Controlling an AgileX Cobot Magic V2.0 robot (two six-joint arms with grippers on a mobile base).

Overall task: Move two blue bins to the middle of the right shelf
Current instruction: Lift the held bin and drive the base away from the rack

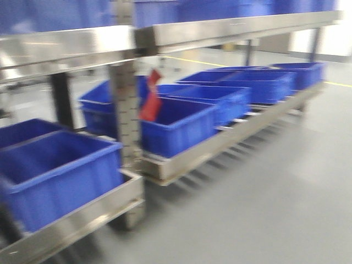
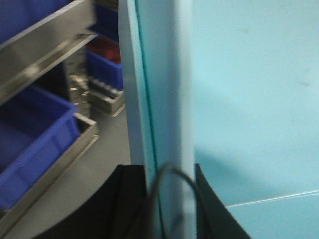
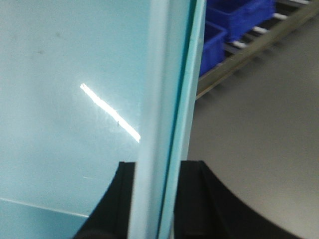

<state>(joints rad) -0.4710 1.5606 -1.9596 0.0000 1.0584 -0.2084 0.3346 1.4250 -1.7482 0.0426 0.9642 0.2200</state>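
Note:
The pale sky-blue bins fill both wrist views; the front view shows neither them nor the grippers. In the left wrist view my left gripper (image 2: 169, 199) is shut on the upright rim wall (image 2: 164, 89), one black finger (image 2: 127, 204) outside and the other inside, with the bin's smooth inner wall (image 2: 249, 99) on the right. In the right wrist view my right gripper (image 3: 157, 199) is shut on the opposite rim wall (image 3: 167, 89), with the inner wall (image 3: 65, 89) on the left. A dark seam along each rim shows two layers, one bin nested in the other.
Blurred steel shelf racks hold rows of royal-blue crates (image 1: 176, 124), with a steel post (image 1: 125, 110) and a red tag (image 1: 151, 104) between two racks. Grey floor (image 1: 275, 192) lies to the right. A royal-blue crate (image 2: 30, 134) on a low shelf sits left of my left gripper.

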